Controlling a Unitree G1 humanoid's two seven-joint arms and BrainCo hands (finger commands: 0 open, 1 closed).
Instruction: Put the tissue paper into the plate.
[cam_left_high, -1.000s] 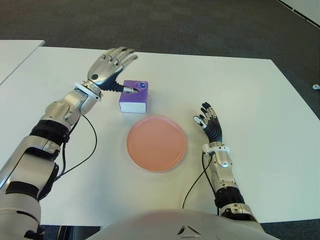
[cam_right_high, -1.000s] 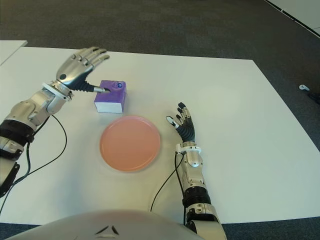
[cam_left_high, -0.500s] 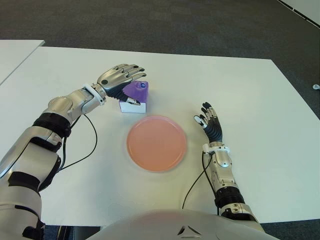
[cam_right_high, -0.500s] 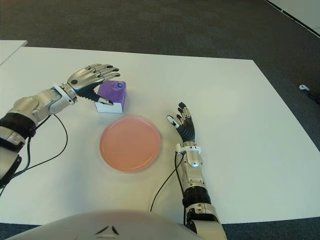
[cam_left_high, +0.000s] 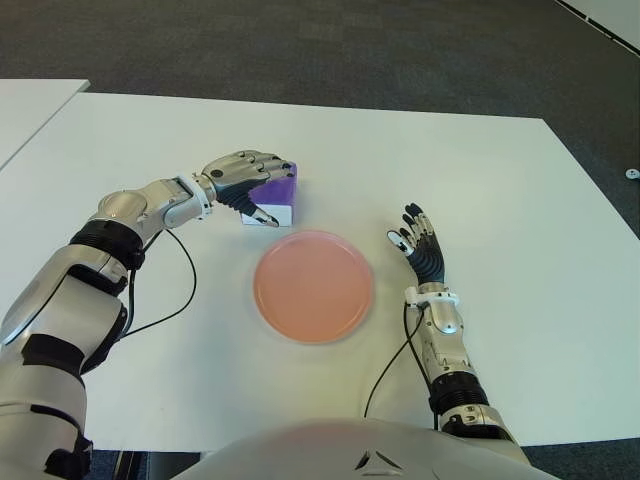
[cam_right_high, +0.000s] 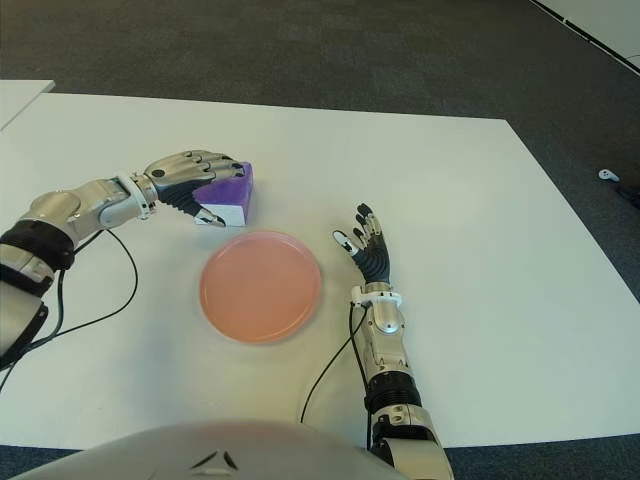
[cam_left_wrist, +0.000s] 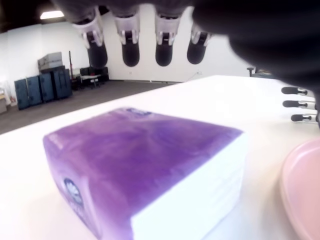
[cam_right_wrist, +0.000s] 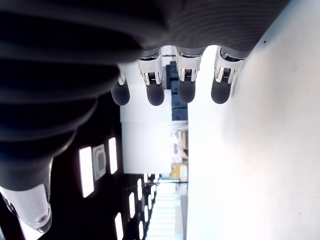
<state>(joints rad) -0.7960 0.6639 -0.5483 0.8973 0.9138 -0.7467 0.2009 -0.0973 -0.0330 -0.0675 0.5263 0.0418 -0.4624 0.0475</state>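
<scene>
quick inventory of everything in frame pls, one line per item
purple tissue paper pack with white sides: 1, purple and white, on the table beyond the plate, under the left hand
round pink plate: 1, pink, table centre, nothing in it
white table: 1, white, carries everything
second white table: 1, white, partly visible at far left
dark carpet floor: dark grey, beyond the tables
black cables: 2, black, one along each forearm
left hand: 1, silver and black, fingers arched over the pack, not closed on it
right hand: 1, black, right of the plate, fingers spread, holding nothing
</scene>
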